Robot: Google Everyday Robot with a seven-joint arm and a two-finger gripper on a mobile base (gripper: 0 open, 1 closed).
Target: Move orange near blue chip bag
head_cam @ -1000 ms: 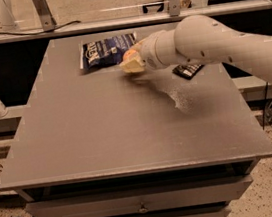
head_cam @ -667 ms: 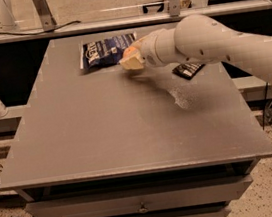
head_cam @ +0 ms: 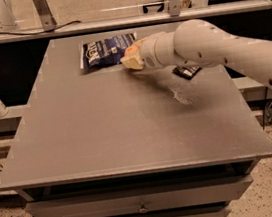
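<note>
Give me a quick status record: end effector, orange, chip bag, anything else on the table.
blue chip bag: lying flat near table back edge
end effector: at the bag's right end, low over the table
orange: at the end effector, mostly hidden, beside the bag
black packet: right of the end effector, partly under the arm

Orange (head_cam: 140,43) (mostly) behind gripper (head_cam: 131,61) by bag (head_cam: 105,50)

Your one camera looks down across the table (head_cam: 104,135) from above its near edge; the gripper (head_cam: 132,61) shows at the far side
</note>
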